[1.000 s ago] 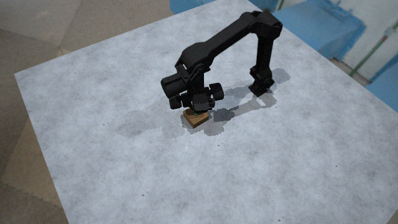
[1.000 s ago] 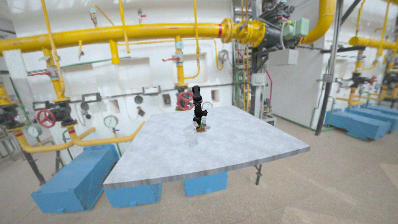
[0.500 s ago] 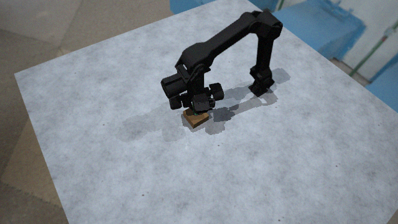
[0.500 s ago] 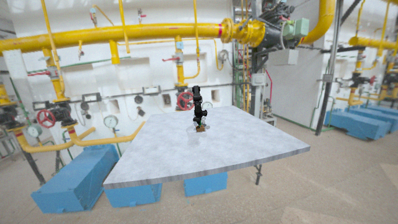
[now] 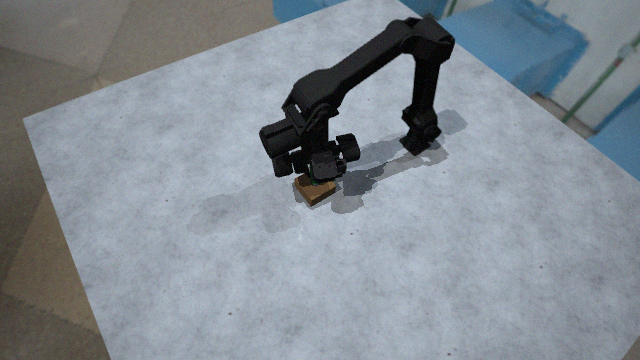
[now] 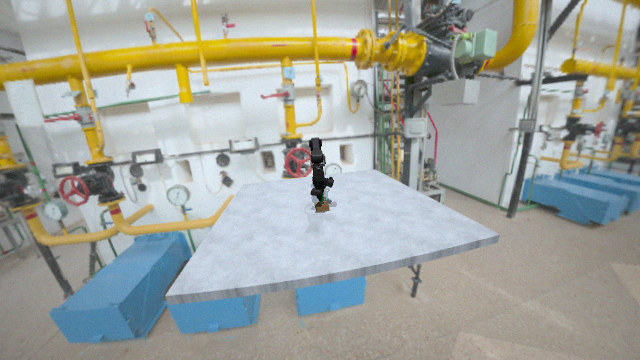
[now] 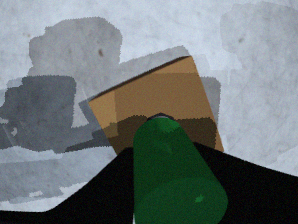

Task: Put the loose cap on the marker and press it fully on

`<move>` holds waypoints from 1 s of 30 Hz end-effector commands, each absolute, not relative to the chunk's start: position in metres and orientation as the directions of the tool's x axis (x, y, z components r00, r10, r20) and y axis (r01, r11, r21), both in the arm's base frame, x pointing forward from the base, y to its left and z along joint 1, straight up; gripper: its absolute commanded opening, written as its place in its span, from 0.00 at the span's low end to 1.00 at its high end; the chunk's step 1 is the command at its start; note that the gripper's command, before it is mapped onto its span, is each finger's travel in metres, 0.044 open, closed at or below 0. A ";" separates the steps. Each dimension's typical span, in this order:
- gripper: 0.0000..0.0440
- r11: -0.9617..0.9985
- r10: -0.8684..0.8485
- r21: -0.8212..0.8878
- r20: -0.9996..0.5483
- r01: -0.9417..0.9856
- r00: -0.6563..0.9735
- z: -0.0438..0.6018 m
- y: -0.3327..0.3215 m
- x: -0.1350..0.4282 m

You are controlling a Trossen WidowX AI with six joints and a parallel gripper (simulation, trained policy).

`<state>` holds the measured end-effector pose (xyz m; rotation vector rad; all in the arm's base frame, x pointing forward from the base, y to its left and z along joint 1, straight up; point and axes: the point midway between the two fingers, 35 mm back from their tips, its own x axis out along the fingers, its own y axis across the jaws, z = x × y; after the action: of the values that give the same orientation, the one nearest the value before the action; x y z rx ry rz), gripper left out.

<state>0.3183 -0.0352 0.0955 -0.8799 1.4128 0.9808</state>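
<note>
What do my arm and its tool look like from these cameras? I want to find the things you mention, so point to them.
The arm point(image 5: 367, 57) point(image 6: 318, 162) is matte black throughout, with chunky rounded joints and straight, slim links. Its tool is black too, with bulky dark blocks at the sides; in the wrist view its fingers are plain black wedges. No cables or markings can be made out.
</note>
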 end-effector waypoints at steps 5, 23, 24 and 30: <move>0.17 0.353 0.030 0.127 -0.992 -0.927 -0.124 0.077 -0.033 0.311; 0.35 0.336 0.036 0.142 -0.990 -0.931 -0.138 0.073 -0.031 0.306; 0.36 0.336 0.036 0.142 -0.990 -0.931 -0.138 0.073 -0.031 0.306; 0.48 0.331 0.044 0.154 -0.988 -0.931 -0.148 0.074 -0.029 0.302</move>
<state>0.3156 -0.0346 0.0815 -0.8924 1.4200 1.0126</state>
